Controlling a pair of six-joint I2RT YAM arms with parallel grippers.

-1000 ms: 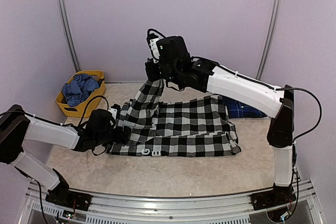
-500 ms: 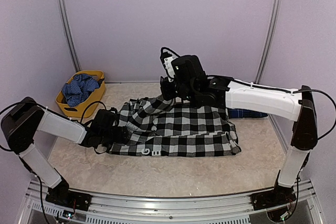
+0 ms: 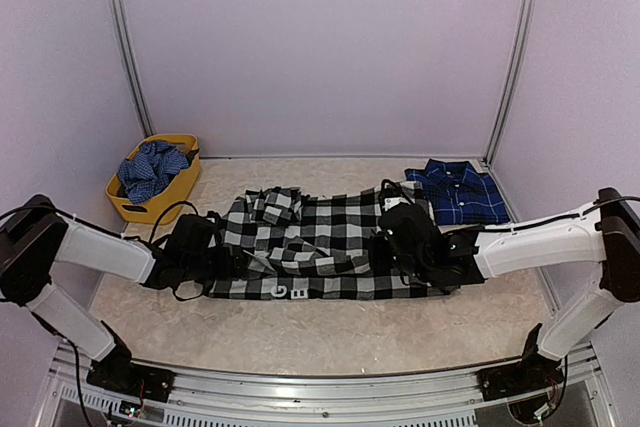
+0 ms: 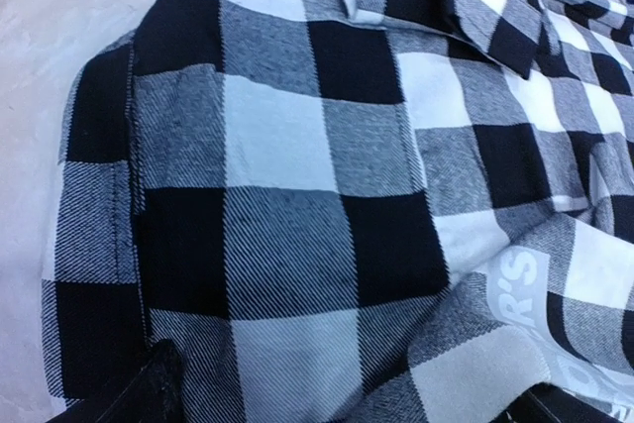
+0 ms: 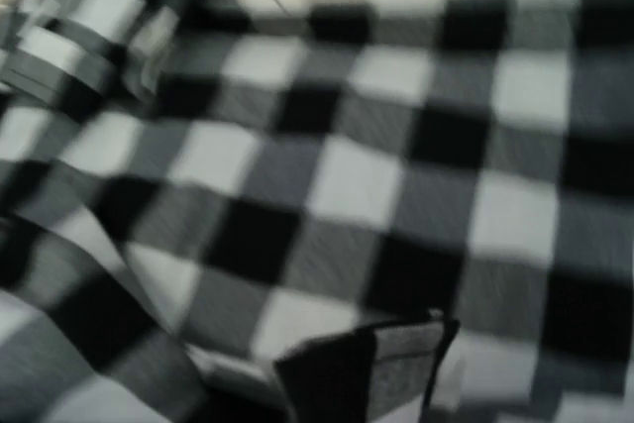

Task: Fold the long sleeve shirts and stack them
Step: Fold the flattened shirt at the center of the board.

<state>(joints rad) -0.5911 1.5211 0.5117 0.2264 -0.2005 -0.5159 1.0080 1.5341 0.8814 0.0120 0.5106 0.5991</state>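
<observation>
Swung down from high at the back, the right gripper [image 3: 402,239] now sits low on the right half of the checked shirt [image 3: 320,232], closed, a flap of its cloth seemingly pinched. The shirt's long axis runs left to right across the table [image 3: 330,332], sleeve now draped over its body. At its left end the left gripper [image 3: 222,257] stands wide open, empty. The blue shirt [image 3: 458,193], now uncovered, lies just behind.

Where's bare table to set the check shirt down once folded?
Widest bare table: the near strip in front of the check shirt. A narrower strip runs behind it, from basket to navy shirt. Crowded in the middle, with left gripper and right gripper at the check shirt.
</observation>
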